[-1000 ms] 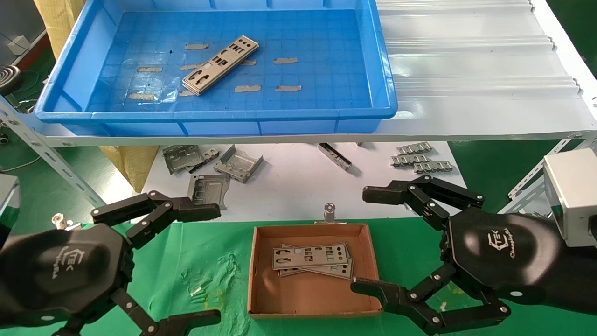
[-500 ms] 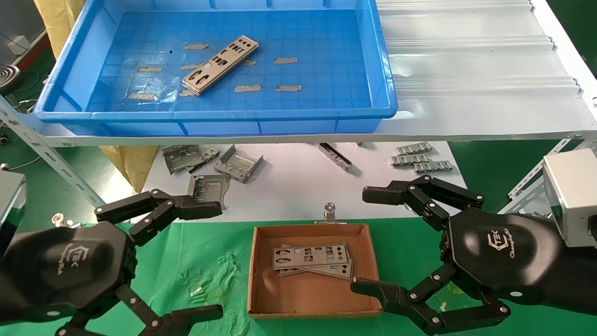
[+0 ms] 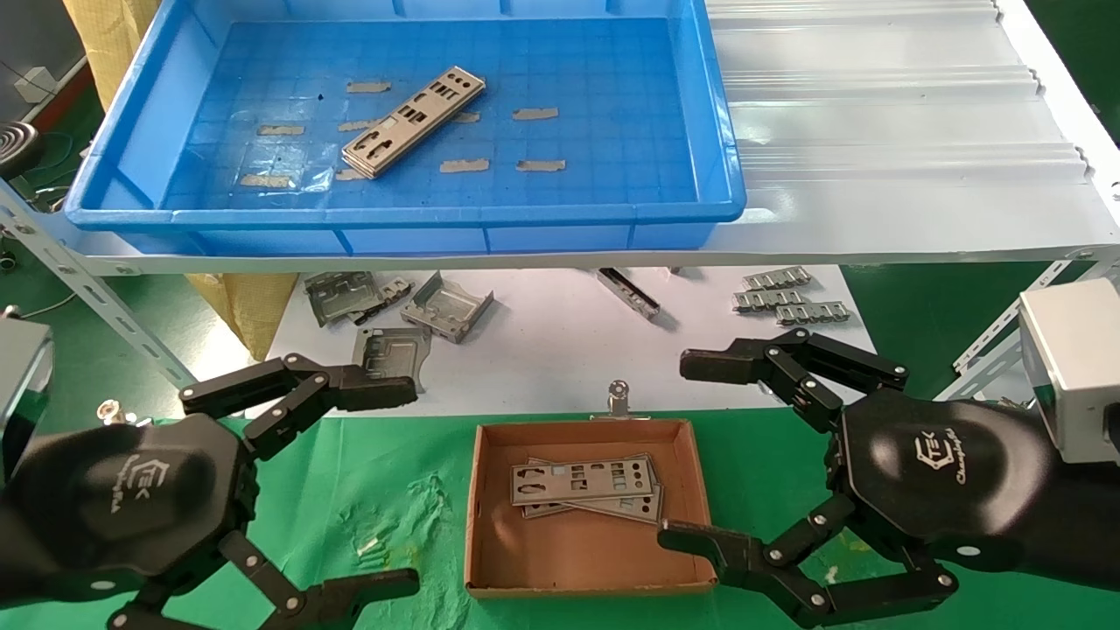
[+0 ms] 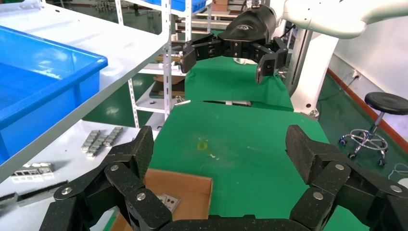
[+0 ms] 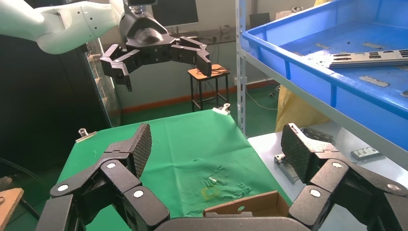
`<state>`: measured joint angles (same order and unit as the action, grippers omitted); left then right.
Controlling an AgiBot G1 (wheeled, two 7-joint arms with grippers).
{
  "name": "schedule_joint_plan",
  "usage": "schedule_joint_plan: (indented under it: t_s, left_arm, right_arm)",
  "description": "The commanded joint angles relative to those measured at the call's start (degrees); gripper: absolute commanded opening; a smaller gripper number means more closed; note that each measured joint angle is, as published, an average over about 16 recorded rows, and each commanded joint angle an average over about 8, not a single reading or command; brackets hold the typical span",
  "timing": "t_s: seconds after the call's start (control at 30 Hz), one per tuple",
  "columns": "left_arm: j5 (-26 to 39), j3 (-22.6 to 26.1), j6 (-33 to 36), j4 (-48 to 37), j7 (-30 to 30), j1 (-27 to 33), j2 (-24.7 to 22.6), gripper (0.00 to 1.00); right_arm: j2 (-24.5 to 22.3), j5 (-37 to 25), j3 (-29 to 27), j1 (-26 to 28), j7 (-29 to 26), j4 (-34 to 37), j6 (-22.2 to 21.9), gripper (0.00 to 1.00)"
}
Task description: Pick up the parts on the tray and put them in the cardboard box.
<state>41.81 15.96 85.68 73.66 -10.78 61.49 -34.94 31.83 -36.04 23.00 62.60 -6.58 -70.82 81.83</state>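
Thin punched silver-grey metal plates (image 3: pixel 411 122) lie diagonally in the shallow bright-blue plastic tray (image 3: pixel 612 214) at 12 o'clock, apparently a small stack (count unclear). More plates (image 3: pixel 584 486) already sit in the low-walled brown cardboard box (image 3: pixel 490 525) on the green desk (image 3: pixel 394 490). Left gripper (image 3: pixel 398 486) at 8 o'clock and right gripper (image 3: pixel 678 451) at 4 o'clock flank the box, fingers wide apart, holding nothing; likely staged for the next reach. Both arms are cut off by the frame edges.
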Motion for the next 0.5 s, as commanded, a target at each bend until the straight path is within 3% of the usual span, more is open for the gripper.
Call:
schedule_joint_plan:
  t_s: [0.03, 0.5]
  left_arm:
    - [0.01, 0.01, 0.0, -0.03, 0.01, 0.01, -0.01, 1.0]
    - [0.06, 0.06, 0.0, -0.09, 0.06, 0.05, -0.06, 1.0]
  right_arm:
    - [0.0, 0.0, 0.0, 0.0, 0.0, 0.0, 0.0, 1.0]
    - [0.0, 0.0, 0.0, 0.0, 0.0, 0.0, 0.0, 1.0]
